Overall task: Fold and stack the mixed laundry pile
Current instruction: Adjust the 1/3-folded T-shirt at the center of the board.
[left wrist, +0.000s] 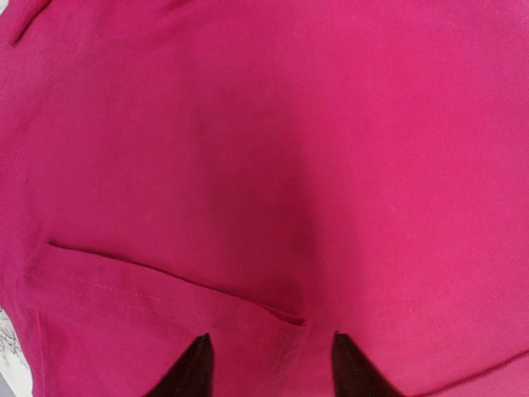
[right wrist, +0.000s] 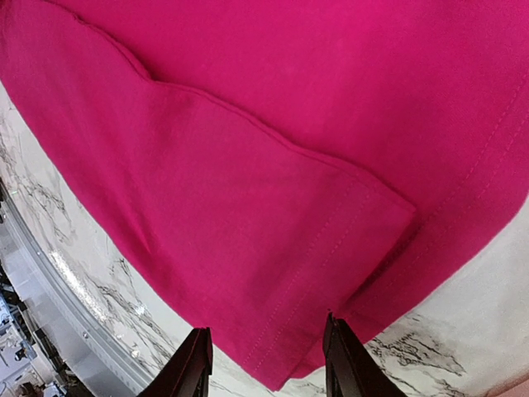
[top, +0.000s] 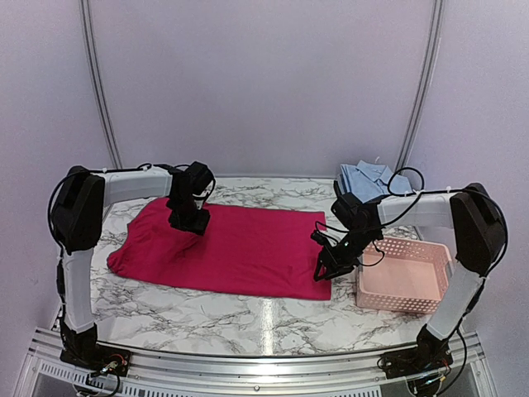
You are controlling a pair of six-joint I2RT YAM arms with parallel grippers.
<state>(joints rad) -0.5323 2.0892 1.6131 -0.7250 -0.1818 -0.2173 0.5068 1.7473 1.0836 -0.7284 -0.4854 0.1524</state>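
Magenta garment [top: 240, 252] lies flat on the surface [top: 207, 318], blue shirt [top: 368, 178] at 1 o'clock; our left claw [left wrist: 273, 368] and right claw [right wrist: 264, 364] hover part-open, empty, over it. Next we must pinch hems and fold.

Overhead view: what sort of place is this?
Likely a robot test booth, not a home: plain pale wall panels, a marble-patterned table with two black-and-white arms bolted at its edge, and a magenta-red cloth garment laid out.

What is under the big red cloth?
Only the marble table shows around the red cloth. Whatever lies beneath its middle is covered, so I cannot tell.
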